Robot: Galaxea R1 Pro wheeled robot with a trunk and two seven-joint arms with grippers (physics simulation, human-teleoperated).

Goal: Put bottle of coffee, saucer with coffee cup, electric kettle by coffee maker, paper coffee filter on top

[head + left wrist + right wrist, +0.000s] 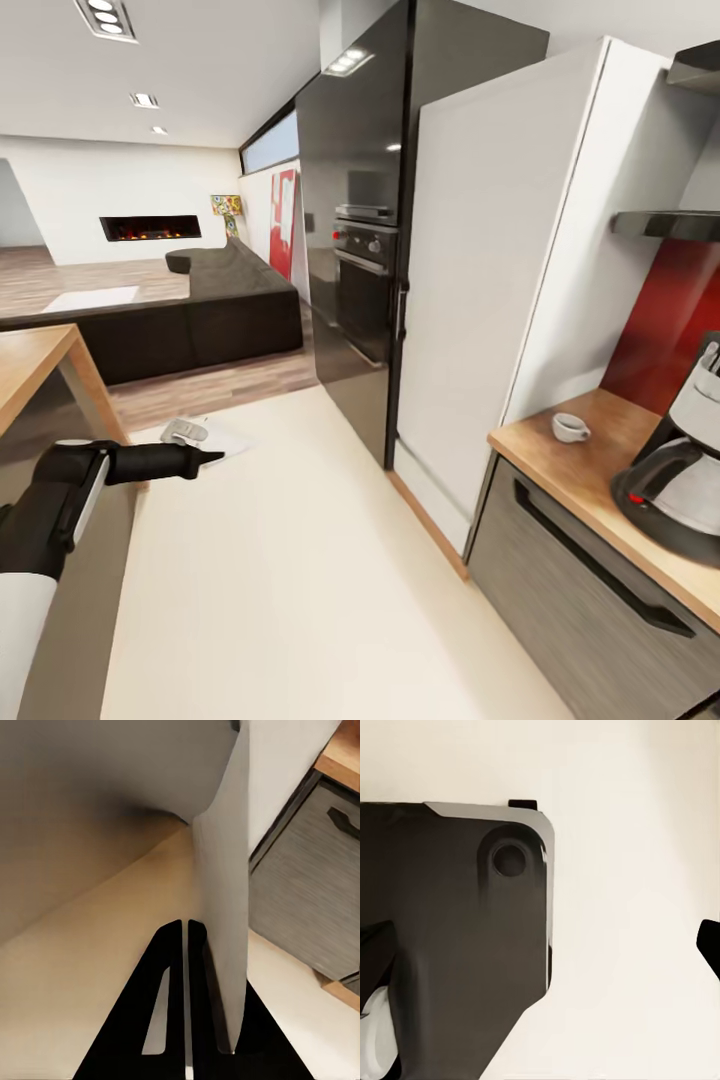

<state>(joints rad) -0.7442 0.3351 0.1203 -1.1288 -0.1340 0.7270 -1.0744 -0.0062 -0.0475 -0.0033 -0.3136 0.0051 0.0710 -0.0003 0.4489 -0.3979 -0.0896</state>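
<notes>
My left gripper [212,458] hangs low over the floor, left of the cabinets, shut on the paper coffee filter [215,437], a flat white piece at its tips. In the left wrist view the filter [225,870] stands as a pale sheet along one finger. The coffee maker [678,470] stands on the light-wood countertop [590,470] at the far right, its red switch showing. The white coffee cup [570,427] sits alone near the counter's left end. The black kitchen shelf [665,225] crosses the red backsplash. My right gripper [542,945] is open over floor. Bottle of coffee, saucer and kettle are out of view.
A tall white cabinet [500,250] and a black oven tower [360,250] stand left of the counter. Grey drawer fronts [580,570] lie below it. The wooden island [35,365] is at my left, a dark sofa [200,310] beyond. My dark base [457,945] shows by the right gripper.
</notes>
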